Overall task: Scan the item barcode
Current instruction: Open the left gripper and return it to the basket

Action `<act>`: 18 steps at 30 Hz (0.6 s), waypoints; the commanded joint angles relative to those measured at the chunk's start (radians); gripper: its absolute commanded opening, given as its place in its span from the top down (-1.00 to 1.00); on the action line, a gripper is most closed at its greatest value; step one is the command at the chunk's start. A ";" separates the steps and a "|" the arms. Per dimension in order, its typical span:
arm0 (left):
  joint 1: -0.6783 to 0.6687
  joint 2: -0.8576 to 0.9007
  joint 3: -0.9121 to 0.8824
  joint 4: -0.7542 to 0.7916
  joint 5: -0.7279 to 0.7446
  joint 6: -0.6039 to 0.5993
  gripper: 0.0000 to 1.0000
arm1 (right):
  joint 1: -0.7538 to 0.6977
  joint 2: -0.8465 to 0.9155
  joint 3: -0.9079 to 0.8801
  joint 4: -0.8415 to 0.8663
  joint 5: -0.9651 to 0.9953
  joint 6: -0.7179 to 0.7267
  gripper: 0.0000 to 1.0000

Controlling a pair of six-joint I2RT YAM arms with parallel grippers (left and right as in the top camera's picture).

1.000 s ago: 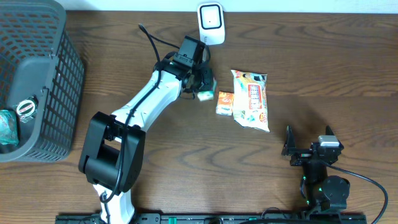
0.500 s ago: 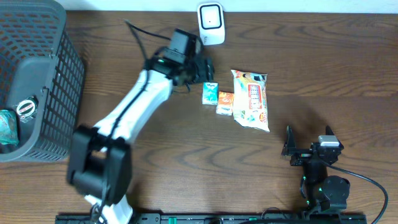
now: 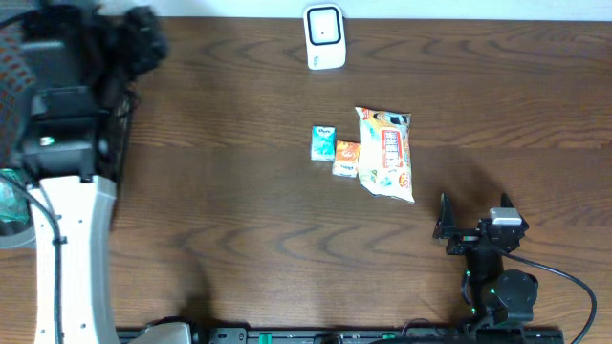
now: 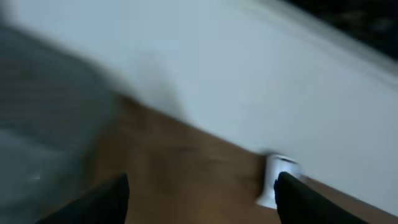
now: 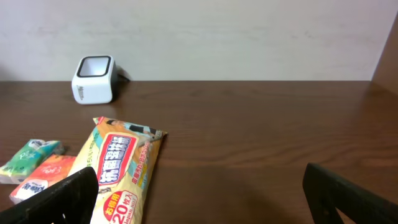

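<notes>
while the green pack (image 3: 324, 142) was in the left gripper (image 4: 202, 186) a second ago, it now lies free on the table (image 3: 239, 210), touching the orange pack (image 3: 345, 158), below the scanner (image 3: 324, 36). the left gripper, spread and empty, has swung far away to the basket (image 3: 8, 237). the right gripper (image 5: 202, 196) stays wide apart.

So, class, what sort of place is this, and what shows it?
Probably a mock shop checkout: a white barcode scanner stands on the wooden table, packaged snacks lie near it, and a grey shopping basket sits at the left edge.
</notes>
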 commanded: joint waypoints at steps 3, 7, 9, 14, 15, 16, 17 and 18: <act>0.210 0.024 0.005 -0.100 -0.135 0.174 -0.47 | -0.008 -0.005 -0.002 -0.005 -0.002 0.004 -0.98; 0.351 0.047 0.002 -0.134 -0.150 0.225 -0.47 | -0.008 -0.005 -0.002 -0.005 -0.002 0.004 -0.99; 0.391 0.067 0.001 -0.154 -0.150 0.242 -0.47 | -0.008 -0.005 -0.002 -0.005 -0.002 0.004 -0.98; 0.460 0.150 -0.013 -0.202 -0.151 0.329 -0.47 | -0.008 -0.005 -0.002 -0.005 -0.002 0.004 -0.98; 0.469 0.166 -0.018 -0.208 -0.151 0.346 -0.47 | -0.008 -0.005 -0.002 -0.005 -0.002 0.004 -0.98; 0.478 0.183 -0.022 -0.214 -0.151 0.360 -0.48 | -0.008 -0.005 -0.002 -0.005 -0.002 0.004 -0.98; 0.488 0.205 -0.028 -0.217 -0.151 0.370 -0.48 | -0.008 -0.005 -0.002 -0.005 -0.002 0.004 -0.98; 0.496 0.221 -0.032 -0.219 -0.151 0.370 -0.47 | -0.008 -0.005 -0.002 -0.005 -0.002 0.004 -0.98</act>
